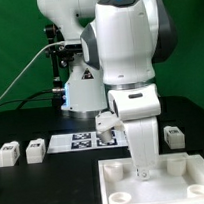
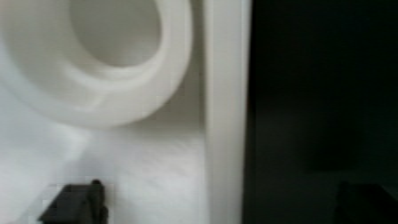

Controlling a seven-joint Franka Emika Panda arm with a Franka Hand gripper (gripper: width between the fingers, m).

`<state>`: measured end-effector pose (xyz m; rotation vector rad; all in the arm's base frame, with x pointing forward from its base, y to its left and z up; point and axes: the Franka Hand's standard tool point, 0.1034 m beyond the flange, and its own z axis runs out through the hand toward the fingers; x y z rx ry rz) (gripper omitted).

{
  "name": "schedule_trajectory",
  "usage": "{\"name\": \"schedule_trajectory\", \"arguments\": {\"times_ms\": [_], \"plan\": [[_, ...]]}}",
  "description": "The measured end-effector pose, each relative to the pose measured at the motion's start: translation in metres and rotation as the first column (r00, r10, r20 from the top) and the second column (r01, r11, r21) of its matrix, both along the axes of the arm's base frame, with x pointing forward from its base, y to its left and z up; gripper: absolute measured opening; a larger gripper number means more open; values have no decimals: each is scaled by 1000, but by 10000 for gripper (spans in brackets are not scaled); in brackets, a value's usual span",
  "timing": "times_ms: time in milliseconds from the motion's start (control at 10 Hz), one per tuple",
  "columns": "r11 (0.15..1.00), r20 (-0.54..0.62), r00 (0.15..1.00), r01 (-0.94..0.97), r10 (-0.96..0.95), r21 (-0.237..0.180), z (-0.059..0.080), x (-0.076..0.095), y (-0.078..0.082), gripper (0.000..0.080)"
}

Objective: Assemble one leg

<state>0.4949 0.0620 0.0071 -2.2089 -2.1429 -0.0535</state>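
While your gripper [image 1: 144, 174] hangs low over the tray-like piece [image 1: 201, 172], fingers [image 2: 73, 203] spread and empty, you have on the table [image 1: 28, 192]: two legs [image 1: 7, 152] [image 1: 35, 149] at the exterior view's left, one leg [image 1: 173, 136] at its right.

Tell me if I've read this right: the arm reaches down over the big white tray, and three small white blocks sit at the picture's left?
Not quite: the exterior view shows two small white blocks at its left, not three; a third block sits at its right. The arm does reach down over the big white tray.
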Motion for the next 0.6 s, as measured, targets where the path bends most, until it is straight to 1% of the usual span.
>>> {"name": "schedule_trajectory", "arguments": {"times_ms": [300,400,500,600], "plan": [[1000,2,1000,2,-2,-1,1,1,-1,649],[1000,17,1000,6,-6,-4,11,3,-3,649],[998,19,998,66,-66,-10,24,3,0,649],[993,23,993,114,-114,-16,40,2,6,649]]}}
